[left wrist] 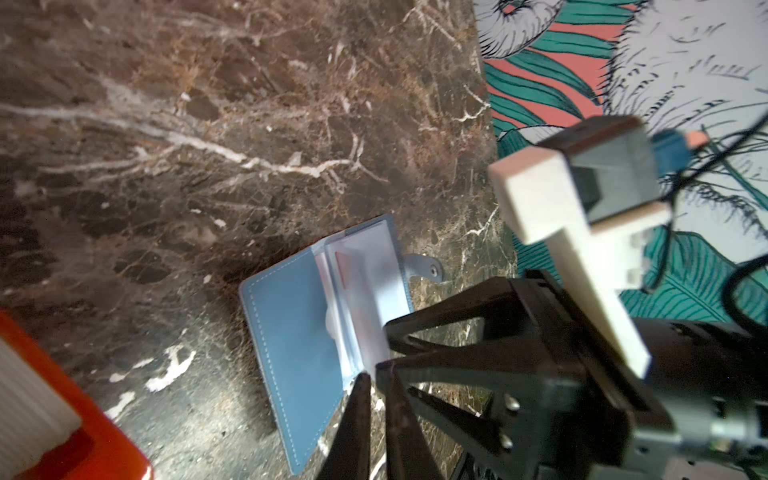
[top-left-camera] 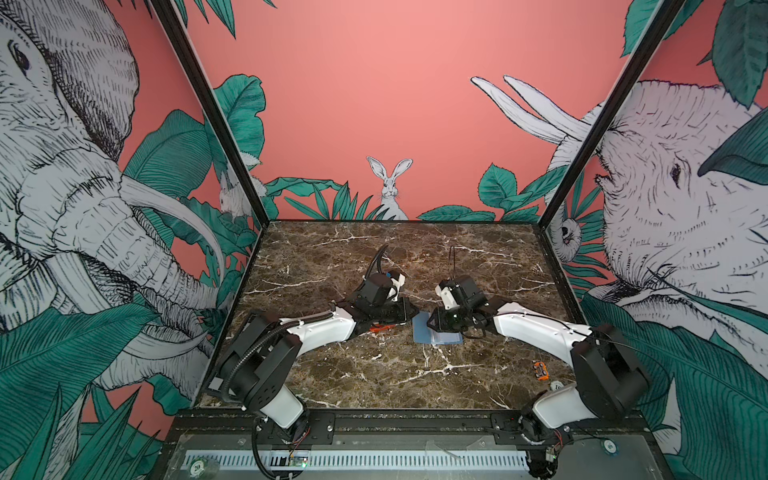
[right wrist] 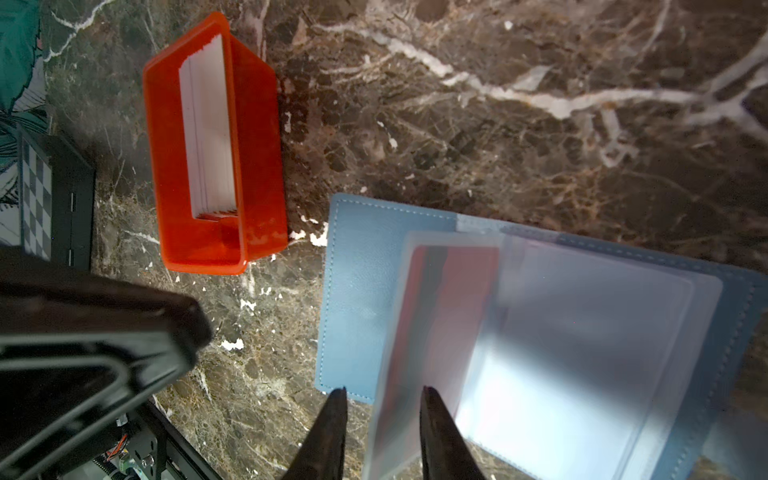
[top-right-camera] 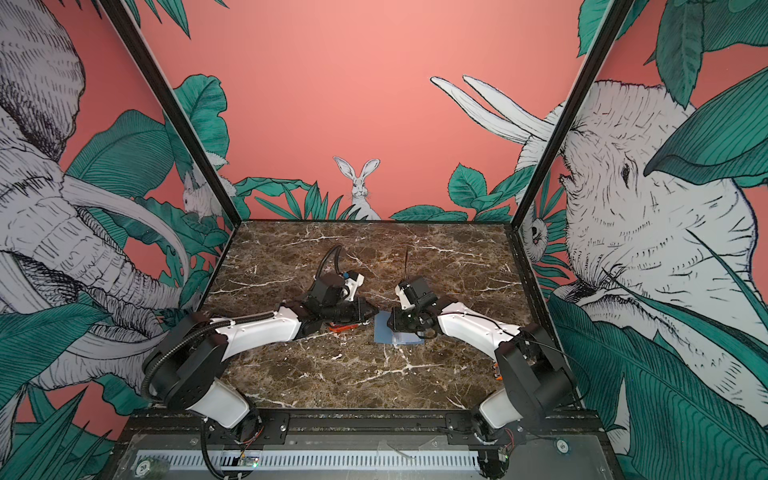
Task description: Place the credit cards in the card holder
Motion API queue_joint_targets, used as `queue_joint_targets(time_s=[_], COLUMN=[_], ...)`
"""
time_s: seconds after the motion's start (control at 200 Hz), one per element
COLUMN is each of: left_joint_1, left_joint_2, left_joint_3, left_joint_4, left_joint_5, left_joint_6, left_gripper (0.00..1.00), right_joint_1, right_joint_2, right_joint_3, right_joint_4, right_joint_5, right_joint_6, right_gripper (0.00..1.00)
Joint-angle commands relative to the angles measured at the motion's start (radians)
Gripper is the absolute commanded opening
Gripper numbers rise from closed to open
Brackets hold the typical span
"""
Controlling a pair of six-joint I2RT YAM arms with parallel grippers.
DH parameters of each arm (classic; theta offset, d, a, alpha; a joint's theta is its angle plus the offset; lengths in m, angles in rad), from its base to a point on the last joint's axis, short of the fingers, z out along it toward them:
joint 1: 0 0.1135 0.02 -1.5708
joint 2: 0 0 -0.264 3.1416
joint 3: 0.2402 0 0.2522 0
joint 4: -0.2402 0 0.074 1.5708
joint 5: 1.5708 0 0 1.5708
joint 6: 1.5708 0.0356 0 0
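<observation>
Straddling a clear sleeve [right wrist: 399,374] of the card holder [right wrist: 357,291] with spread jaws, probably propping it open, the right gripper [right wrist: 384,390] has a loaded credit card [right wrist: 457,299] just past its tips, while the left gripper [left wrist: 374,386] sits alongside with jaws nearly together, can't tell if pinching.

Both top views look down from high over the near edge of the desk [top-left-camera: 374,374] toward the back wall [top-left-camera: 374,104], sharing the card holder [top-left-camera: 420,329] [top-right-camera: 382,329], which each wrist camera sees closely from opposite sides, past the left claw [left wrist: 371,371] or the right claw [right wrist: 384,388].
</observation>
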Motion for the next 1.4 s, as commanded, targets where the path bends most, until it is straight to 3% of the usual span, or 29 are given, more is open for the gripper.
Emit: queue_joint_targets(time_s=[0.0, 0.44, 0.6, 0.91, 1.2, 1.395], left_joint_1=[0.010, 0.018, 0.087, 0.233, 0.238, 0.239], left_joint_2=[-0.071, -0.226, -0.217, -0.194, -0.082, -0.014], left_joint_3=[-0.029, -0.087, -0.082, -0.055, 0.045, 0.114], left_joint_4=[0.045, -0.181, -0.240, -0.379, -0.516, -0.581], left_joint_5=[-0.008, -0.138, -0.112, -0.090, -0.148, -0.185], left_joint_6=[0.034, 0.106, 0.114, 0.163, 0.249, 0.294], left_gripper=[0.12, 0.13, 0.15, 0.14, 0.10, 0.08], right_joint_1=[0.017, 0.032, 0.059, 0.113, 0.158, 0.167], right_joint_2=[0.012, -0.068, -0.071, 0.034, 0.178, 0.259], right_joint_3=[0.033, 0.028, 0.064, 0.170, 0.274, 0.332], right_joint_4=[-0.004, 0.036, 0.003, 0.015, 0.042, 0.071], right_joint_5=[0.009, 0.051, 0.115, 0.151, 0.134, 0.114], right_joint_6=[0.009, -0.043, -0.071, -0.033, -0.020, 0.014], right_gripper=[0.31, 0.33, 0.36, 0.38, 0.45, 0.58])
